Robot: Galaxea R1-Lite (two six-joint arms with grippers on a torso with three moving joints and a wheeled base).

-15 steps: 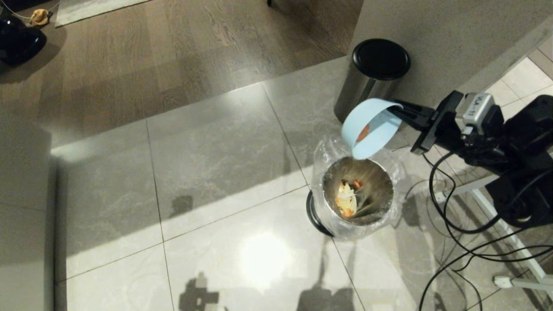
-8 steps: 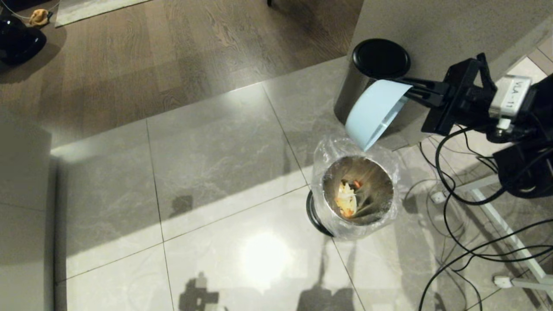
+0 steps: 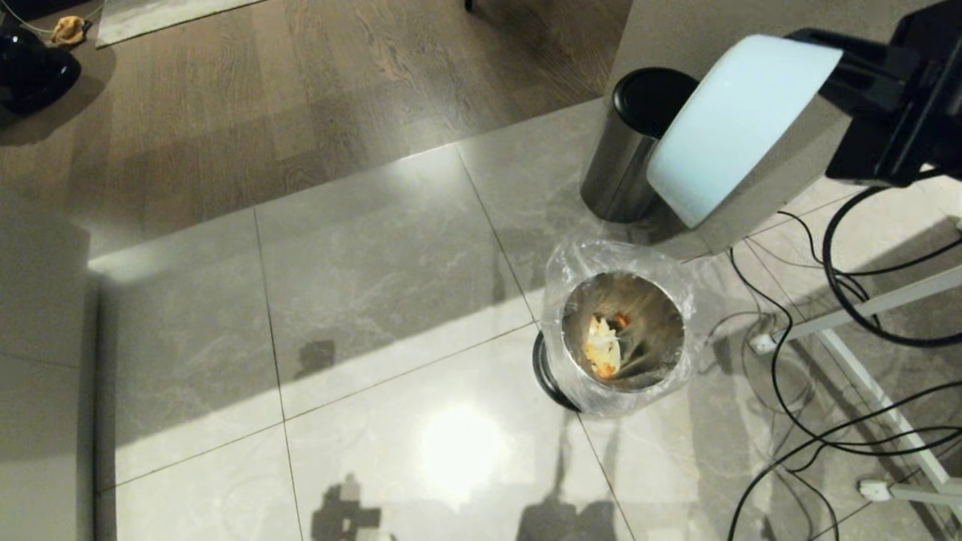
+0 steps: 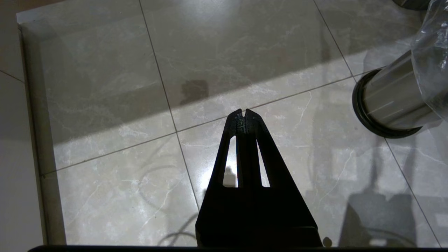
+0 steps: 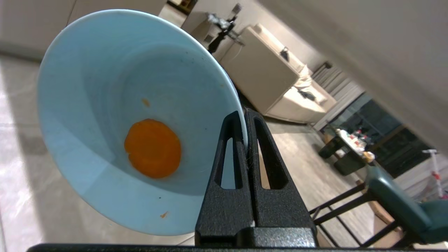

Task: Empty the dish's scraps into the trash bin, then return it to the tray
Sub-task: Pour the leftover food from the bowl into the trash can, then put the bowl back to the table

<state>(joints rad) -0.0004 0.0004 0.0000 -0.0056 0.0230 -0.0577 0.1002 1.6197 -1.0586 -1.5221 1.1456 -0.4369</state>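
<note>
The light-blue dish (image 3: 740,124) hangs high at the upper right, above and behind the trash bin (image 3: 622,334), its underside facing the head camera. My right gripper (image 5: 244,113) is shut on the dish (image 5: 115,105) at its rim. One round orange slice (image 5: 153,148) still sticks to the inside of the dish. The steel trash bin, lined with a clear bag, stands on the tiled floor with orange and pale scraps (image 3: 603,347) inside. My left gripper (image 4: 244,112) is shut on nothing, high over the tiles, to the left of the trash bin (image 4: 392,101). The tray is out of view.
A black-lidded steel cylinder bin (image 3: 639,143) stands against the wall just behind the trash bin. Black cables (image 3: 797,421) and a white frame leg (image 3: 879,406) lie on the floor at the right. A dark object (image 3: 34,71) sits at the far left.
My right arm has lifted the dish up and to the right, away from the trash bin's mouth, and turned it so its underside faces the head camera. The bin has not moved.
</note>
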